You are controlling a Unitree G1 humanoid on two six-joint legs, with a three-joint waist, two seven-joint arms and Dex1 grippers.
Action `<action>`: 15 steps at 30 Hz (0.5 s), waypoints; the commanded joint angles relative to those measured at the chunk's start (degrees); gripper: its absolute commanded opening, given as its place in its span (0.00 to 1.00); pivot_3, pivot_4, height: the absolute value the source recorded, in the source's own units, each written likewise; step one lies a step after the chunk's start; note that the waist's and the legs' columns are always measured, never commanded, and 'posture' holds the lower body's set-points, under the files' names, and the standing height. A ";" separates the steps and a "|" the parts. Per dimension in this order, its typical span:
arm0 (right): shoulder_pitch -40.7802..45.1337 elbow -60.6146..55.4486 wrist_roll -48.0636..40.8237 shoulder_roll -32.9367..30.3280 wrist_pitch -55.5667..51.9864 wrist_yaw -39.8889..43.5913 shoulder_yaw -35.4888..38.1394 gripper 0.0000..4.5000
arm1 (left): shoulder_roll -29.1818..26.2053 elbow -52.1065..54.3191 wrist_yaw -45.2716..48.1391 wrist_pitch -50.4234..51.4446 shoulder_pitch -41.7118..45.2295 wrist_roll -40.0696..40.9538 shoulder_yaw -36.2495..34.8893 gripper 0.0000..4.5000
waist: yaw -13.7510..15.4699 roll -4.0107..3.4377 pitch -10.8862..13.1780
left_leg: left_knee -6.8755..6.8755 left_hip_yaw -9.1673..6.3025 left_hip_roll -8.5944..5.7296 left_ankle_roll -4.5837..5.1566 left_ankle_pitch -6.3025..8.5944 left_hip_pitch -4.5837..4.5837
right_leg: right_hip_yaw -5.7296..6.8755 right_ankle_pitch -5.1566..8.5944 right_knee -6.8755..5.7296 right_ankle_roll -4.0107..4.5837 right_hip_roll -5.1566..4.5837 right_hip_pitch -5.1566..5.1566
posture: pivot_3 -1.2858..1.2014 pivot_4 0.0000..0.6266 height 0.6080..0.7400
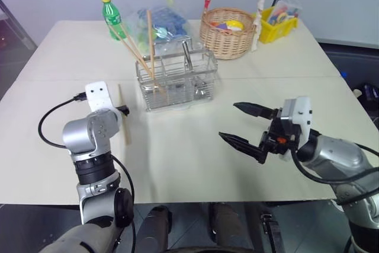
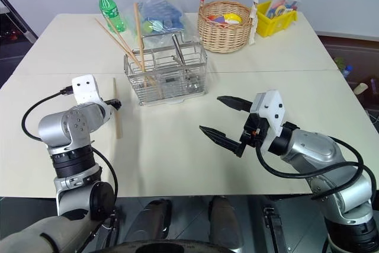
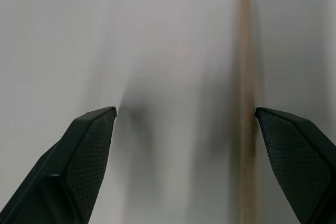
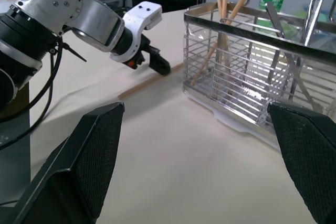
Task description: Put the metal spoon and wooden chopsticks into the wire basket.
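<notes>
1. A big pale desk [image 1: 177, 164] holds all the things.
2. The wire basket [image 1: 176, 80] stands on the desk, toward the far side and near the middle.
3. Three wooden chopsticks [image 1: 137, 50] stand in the left part of the wire basket. They lean and stick out over its top.
4. One more chopstick [image 1: 123, 119] lies flat on the desk, just to the left of the wire basket. It is apart from the basket.
5. Shiny metal pieces stand in the right part of the wire basket in the right wrist view. One of them may be the metal spoon [image 4: 274, 19], but I cannot tell for sure.
6. The left gripper [image 3: 186, 129] hangs low over the desk, close to the flat chopstick. Its fingers [image 3: 86, 156] are spread wide and hold nothing. The chopstick lies near the inner side of one finger. I cannot tell if they touch.
7. The right gripper [image 1: 249, 128] is up over the desk, to the right of the wire basket and nearer the robot. It points toward the left. Its fingers [image 1: 240, 142] are spread wide and hold nothing.
8. Behind the wire basket there are a green bottle [image 1: 112, 17] and a clear bag [image 1: 163, 23] with colored things in it.
9. A round woven basket [image 1: 228, 31] with a tall handle stands at the back, just right of the middle. A small yellow bin [image 1: 277, 25] stands just beside it.
</notes>
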State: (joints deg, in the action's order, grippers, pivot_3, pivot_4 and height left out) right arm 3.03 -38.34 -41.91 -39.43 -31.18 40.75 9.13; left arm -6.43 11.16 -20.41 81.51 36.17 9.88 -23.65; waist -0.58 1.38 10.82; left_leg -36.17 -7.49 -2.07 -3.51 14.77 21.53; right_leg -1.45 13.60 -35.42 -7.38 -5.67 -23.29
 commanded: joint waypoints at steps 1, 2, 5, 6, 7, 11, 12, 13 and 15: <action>-0.52 -2.20 -0.18 1.15 1.01 -0.59 -0.77 1.00 | 0.16 1.92 0.55 2.38 1.28 -1.71 -0.71 0.99 | -0.05 0.00 0.00 | 0.00 0.00 0.00 0.00 0.00 -0.01 | 0.00 0.00 0.00 0.00 0.00 0.00 | 0.52 0.24 1.00; -0.58 -2.29 -0.10 1.32 1.07 -0.70 -1.01 1.00 | -0.22 1.82 1.24 2.74 1.26 -1.79 -0.41 0.99 | -0.06 0.00 0.00 | 0.01 0.00 0.00 0.00 0.00 -0.02 | 0.00 0.00 0.00 0.00 0.00 0.00 | 0.52 0.24 1.00; -0.71 -2.34 -0.12 1.58 1.27 -0.84 -1.22 1.00 | -0.91 1.60 3.27 2.59 0.89 -1.79 0.65 0.99 | -0.09 -0.01 -0.01 | 0.01 0.01 0.00 0.00 0.00 -0.02 | 0.00 0.00 -0.01 0.00 0.00 0.00 | 0.52 0.24 1.00; -0.71 -2.32 -0.05 1.64 1.33 -0.91 -1.35 1.00 | -0.93 1.58 3.55 2.72 0.79 -2.06 0.67 0.99 | -0.04 -0.01 -0.01 | 0.01 0.00 0.00 0.00 0.00 -0.02 | 0.00 0.00 -0.01 0.00 0.00 0.00 | 0.52 0.24 1.00; -0.73 -2.25 0.03 1.69 1.41 -0.97 -1.43 1.00 | -0.67 1.67 3.53 3.17 0.77 -2.55 0.41 0.99 | -0.02 -0.01 -0.01 | 0.01 0.00 0.00 0.00 0.00 -0.02 | 0.00 0.00 0.00 0.00 0.00 0.00 | 0.52 0.24 1.00; -0.65 -1.99 0.25 1.88 1.63 -1.24 -1.69 1.00 | -0.19 2.01 3.57 5.21 0.45 -4.38 0.20 0.99 | -0.08 -0.01 -0.01 | 0.01 0.00 0.00 0.00 0.00 -0.02 | 0.00 0.00 0.00 0.00 0.00 0.01 | 0.52 0.24 1.00; -0.63 -2.00 0.33 1.97 1.64 -1.32 -1.78 1.00 | -0.12 2.00 3.76 5.62 0.46 -4.69 0.07 0.99 | -0.11 -0.01 -0.01 | 0.01 0.00 0.00 0.00 0.00 -0.03 | 0.00 0.00 0.00 0.00 0.00 0.01 | 0.52 0.24 1.00; -0.62 -2.00 0.38 2.06 1.65 -1.38 -1.83 1.00 | 0.17 1.99 3.89 6.06 0.62 -4.98 -0.37 0.99 | -0.12 -0.01 -0.01 | 0.01 0.00 0.00 0.00 0.00 -0.03 | 0.00 0.00 0.00 0.00 0.00 0.01 | 0.52 0.24 1.00; -0.62 -2.00 0.48 2.21 1.67 -1.45 -1.86 1.00 | 0.57 2.03 4.27 6.48 0.89 -5.38 -1.01 0.99 | -0.11 -0.02 -0.01 | 0.01 0.00 0.00 0.00 0.00 -0.04 | 0.00 0.00 0.00 0.00 0.00 0.01 | 0.52 0.24 1.00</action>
State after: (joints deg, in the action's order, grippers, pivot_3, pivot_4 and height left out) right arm 2.25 -38.35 -41.29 -37.58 -30.68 39.47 7.09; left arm -6.12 12.65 -16.39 86.30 36.89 5.47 -23.85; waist -0.70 1.36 10.81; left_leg -36.16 -7.49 -2.06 -3.51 14.77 21.49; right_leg -1.46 13.60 -35.42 -7.38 -5.67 -23.28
